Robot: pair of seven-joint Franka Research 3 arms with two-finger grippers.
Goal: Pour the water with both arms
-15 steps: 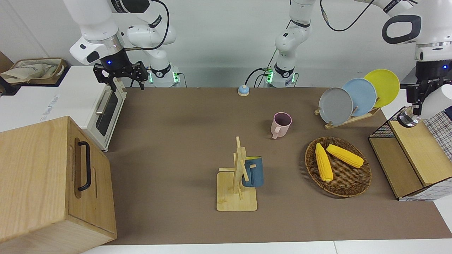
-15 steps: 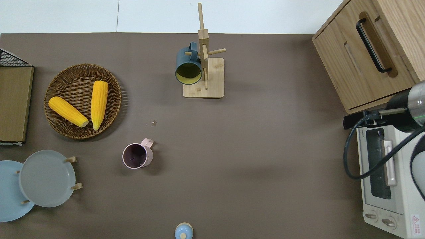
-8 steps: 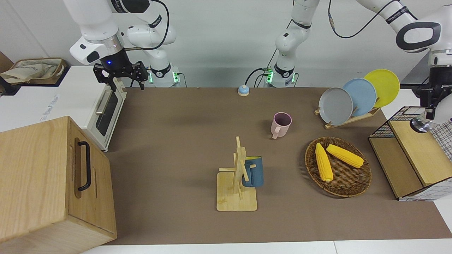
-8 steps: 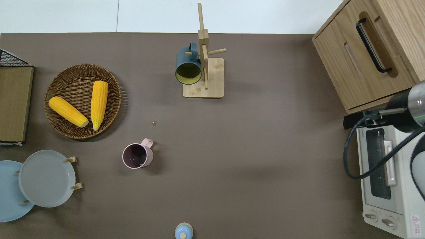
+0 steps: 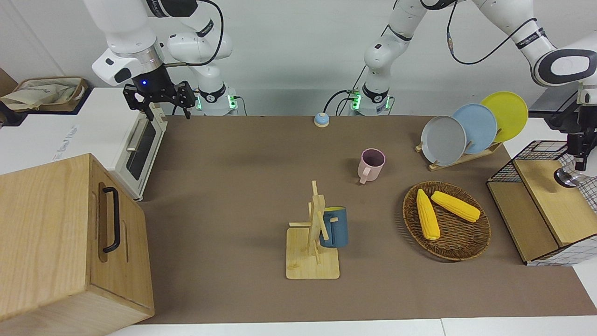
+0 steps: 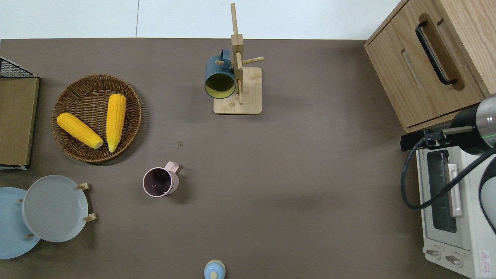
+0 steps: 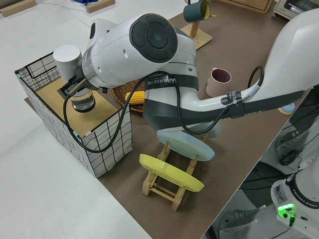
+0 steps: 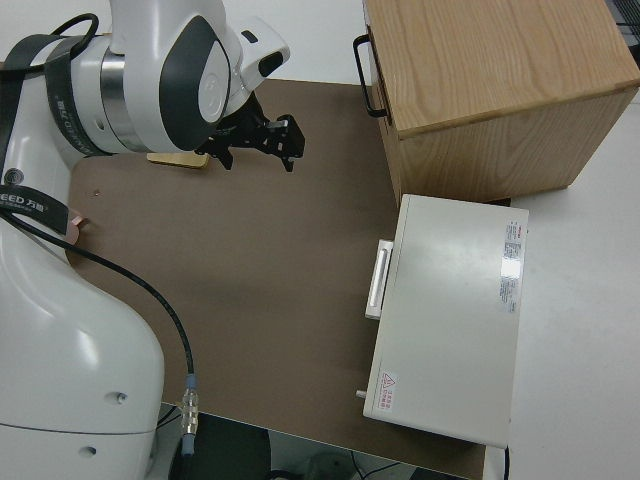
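Two arms at a brown bench (image 5: 242, 186). Left gripper (image 7: 79, 89) holds a white bottle (image 7: 67, 57) tilted mouth-down over the wire crate (image 7: 84, 134) at the left arm's end; its fingers clamp the bottle. Right arm parked, its gripper (image 5: 158, 100) with fingers spread, empty. Pink mug (image 6: 159, 182) stands well apart, nearer the robots than the corn basket (image 6: 73, 151).

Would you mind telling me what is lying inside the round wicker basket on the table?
The wicker basket holds two yellow corn cobs lying side by side, tips nearly meeting nearer the robots. The weave under them is covered, so anything beneath cannot be seen.
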